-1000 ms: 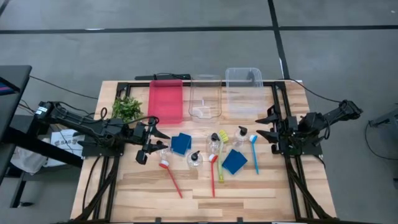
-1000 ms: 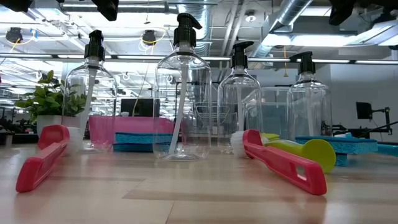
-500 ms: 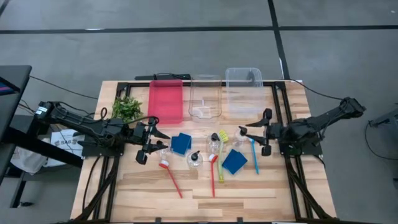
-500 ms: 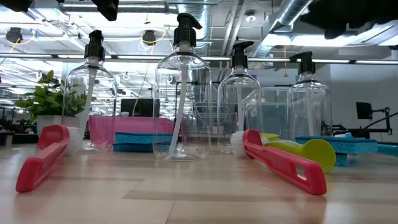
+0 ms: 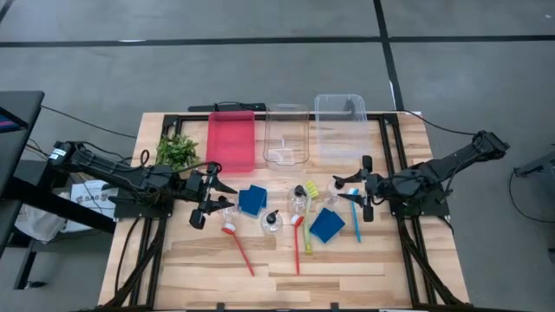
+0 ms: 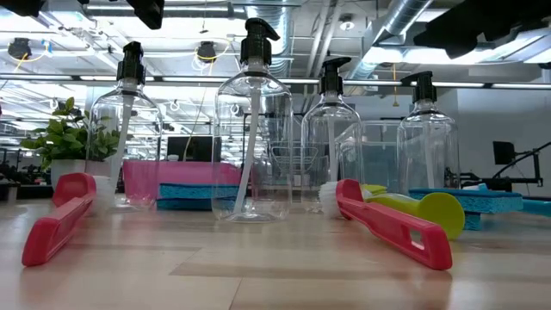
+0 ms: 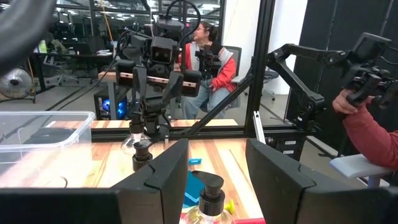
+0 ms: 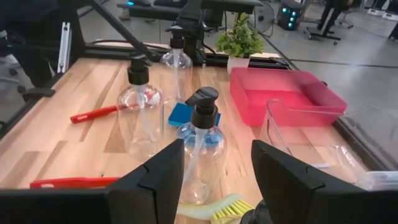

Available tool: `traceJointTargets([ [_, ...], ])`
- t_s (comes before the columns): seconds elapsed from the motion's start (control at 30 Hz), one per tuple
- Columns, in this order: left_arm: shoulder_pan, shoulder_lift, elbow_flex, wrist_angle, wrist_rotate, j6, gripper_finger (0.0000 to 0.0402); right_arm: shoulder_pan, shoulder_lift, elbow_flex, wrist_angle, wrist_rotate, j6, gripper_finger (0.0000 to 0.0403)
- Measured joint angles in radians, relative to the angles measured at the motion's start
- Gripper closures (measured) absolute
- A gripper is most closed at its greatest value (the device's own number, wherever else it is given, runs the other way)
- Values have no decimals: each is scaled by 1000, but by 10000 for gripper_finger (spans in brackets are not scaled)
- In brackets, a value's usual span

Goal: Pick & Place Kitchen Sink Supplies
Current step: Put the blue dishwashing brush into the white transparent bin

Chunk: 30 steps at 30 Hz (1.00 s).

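A light wooden desk (image 5: pixel 277 260) edged by a black metal frame (image 5: pixel 392 130) is set on a grey concrete floor (image 5: pixel 260 69) crossed by dark lines. Overhead, silver ducts (image 6: pixel 405 21) and strip lights are seen. A seated person (image 7: pixel 211 62) is visible beyond the desk among other workstations.

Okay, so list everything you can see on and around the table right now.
sponges: four, blue, mid-table
pump bottles: four, clear with black tops, among the sponges
brushes: two red, one yellow-green, one blue, front of the table
tray: one, red, back
bins: two, clear, beside the tray
plant: one, green, back left
table: one, wooden
people: two, beyond the table
left arm's fingers: open, by the leftmost bottle
right arm's fingers: open, by the rightmost bottle
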Motion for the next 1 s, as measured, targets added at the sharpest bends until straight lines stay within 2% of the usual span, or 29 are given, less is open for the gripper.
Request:
traceJointTargets([
  [0.13,0,0,0,0,0,0,238,0,-3,0,1,25,-10,221],
  [0.33,0,0,0,0,0,0,238,-1,-3,0,9,136,-82,221],
  [1.0,0,0,0,0,0,0,238,-1,-3,-1,38,131,-83,221],
])
